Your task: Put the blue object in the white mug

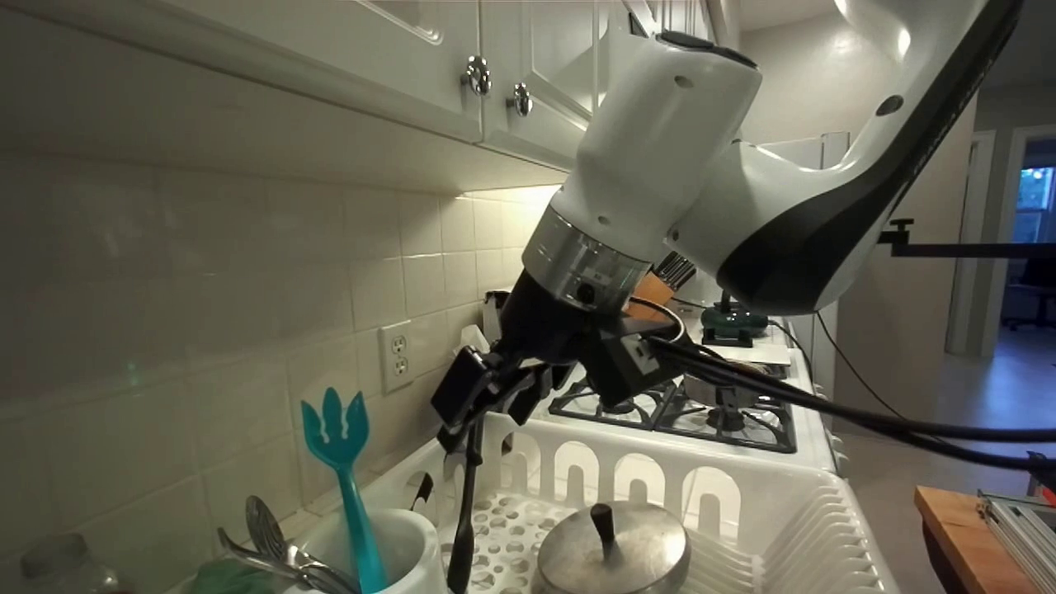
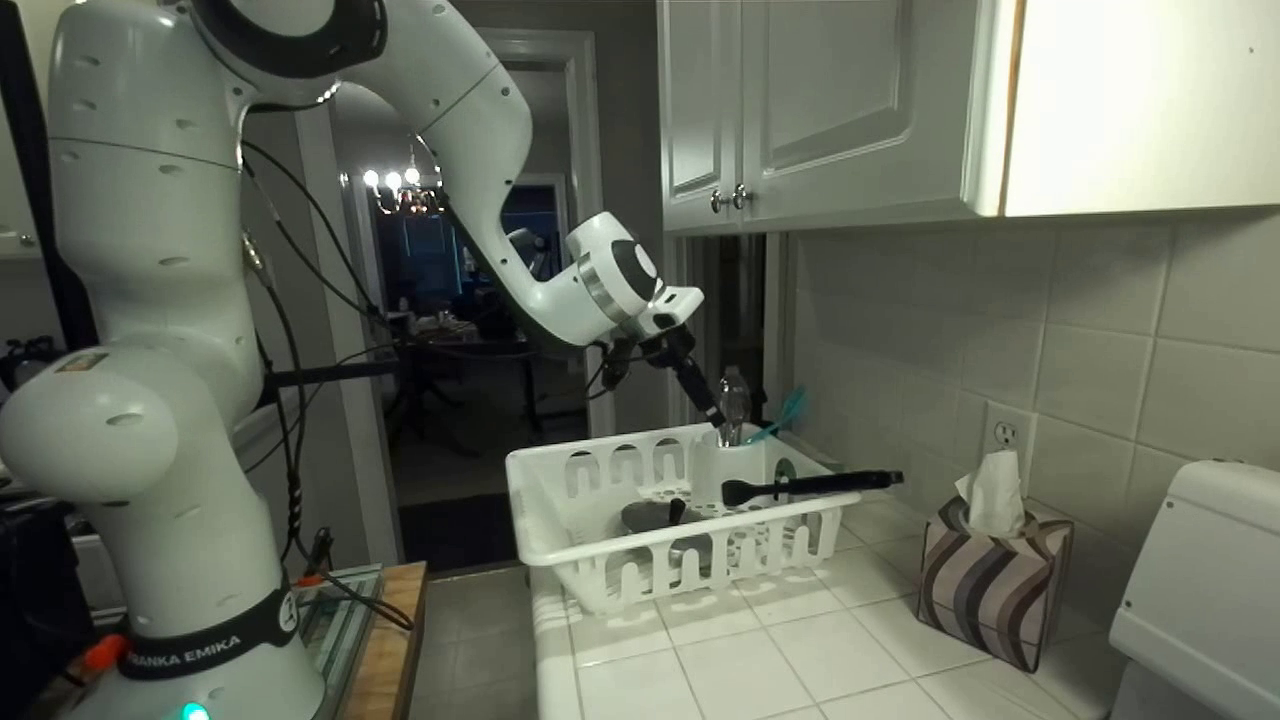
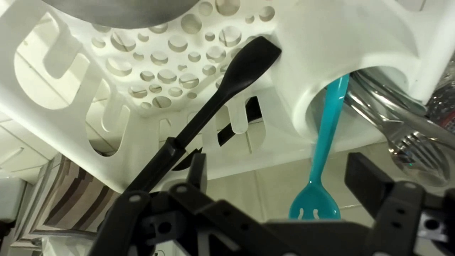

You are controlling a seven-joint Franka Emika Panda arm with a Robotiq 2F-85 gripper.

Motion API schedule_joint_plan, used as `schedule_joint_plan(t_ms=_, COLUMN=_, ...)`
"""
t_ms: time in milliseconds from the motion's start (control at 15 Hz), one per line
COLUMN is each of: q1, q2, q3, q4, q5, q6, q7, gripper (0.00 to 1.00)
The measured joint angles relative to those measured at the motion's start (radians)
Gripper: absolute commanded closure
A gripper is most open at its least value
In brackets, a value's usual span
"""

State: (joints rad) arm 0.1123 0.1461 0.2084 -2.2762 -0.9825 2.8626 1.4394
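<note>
The slim teal-blue plastic fork [image 1: 352, 491] is in the plain, round, wide-mouthed white cup [image 1: 427, 557], handle down through the mouth, pronged head up and leaning, with shiny metal cutlery [image 3: 401, 133] in the same cup. The cup, taken here as the task's mug, sits at a corner of the white slotted plastic dish rack [image 2: 590, 587]; whether it is a separate piece cannot be told. The black two-fingered claw [image 3: 279, 167] has its fingers parted wide and holds nothing. In the wrist view the fork's head shows between those fingers, but an exterior view places claw and fork apart. The black long-handled utensil [image 3: 199, 119] leans on the rack's rim, not gripped. Assessment: the required placement appears met; at most, drawing the claw clear is outstanding.
</note>
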Motion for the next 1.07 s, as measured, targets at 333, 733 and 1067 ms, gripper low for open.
schedule_joint_plan(t_ms=333, q1=-0.016, q2=-0.042, q3=0.002, q4=-0.088, q5=0.391, q6=0.026, q7=-0.381, gripper=0.0)
schedule_joint_plan(t_ms=733, q1=0.01, q2=-0.144, q3=0.001, q4=-0.109, q5=0.68, q6=-0.11, q7=-0.722, gripper=0.0)
schedule_joint_plan(t_ms=1067, q1=0.012, q2=-0.254, q3=-0.004, q4=-0.111, q5=0.737, q6=-0.239, q7=-0.843, gripper=0.0)
